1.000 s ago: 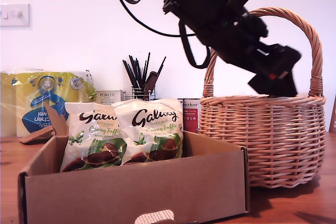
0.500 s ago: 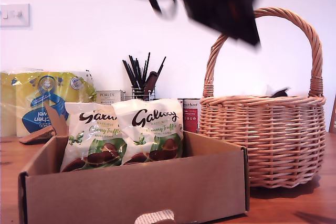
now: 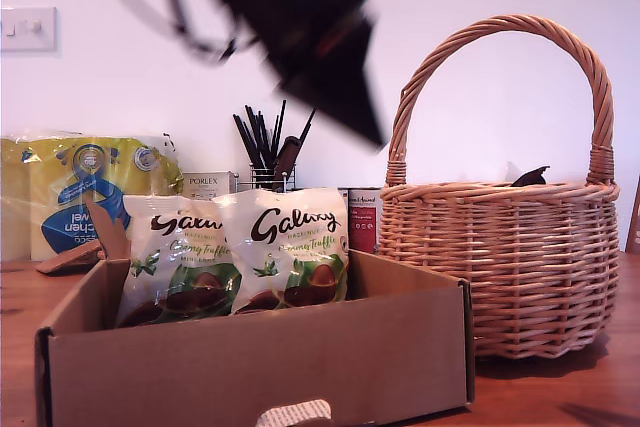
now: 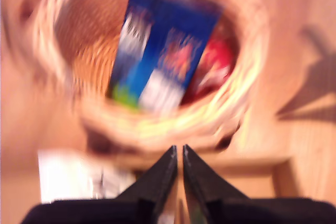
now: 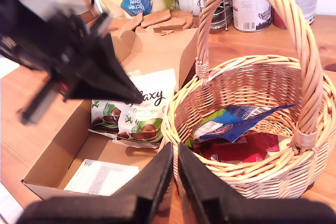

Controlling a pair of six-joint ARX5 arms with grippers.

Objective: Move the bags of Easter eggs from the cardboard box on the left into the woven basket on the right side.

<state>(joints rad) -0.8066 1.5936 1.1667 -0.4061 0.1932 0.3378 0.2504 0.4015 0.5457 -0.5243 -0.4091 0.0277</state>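
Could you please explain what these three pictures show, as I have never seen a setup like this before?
I am a robot with two arms, each ending in a two-fingered pincer with a small camera on it. One picture comes from a fixed camera low at the table; the other two look along each pincer. In the fixed view the dark blur above the cardboard box is my first arm. Its own picture, also blurred, looks down into the woven basket. My first pincer and my second pincer are both closed and hold nothing. A first Galaxy bag and a second Galaxy bag stand in the box. A blue bag and a red bag lie in the basket. Behind are a yellow kitchen-towel pack and a utensil holder.
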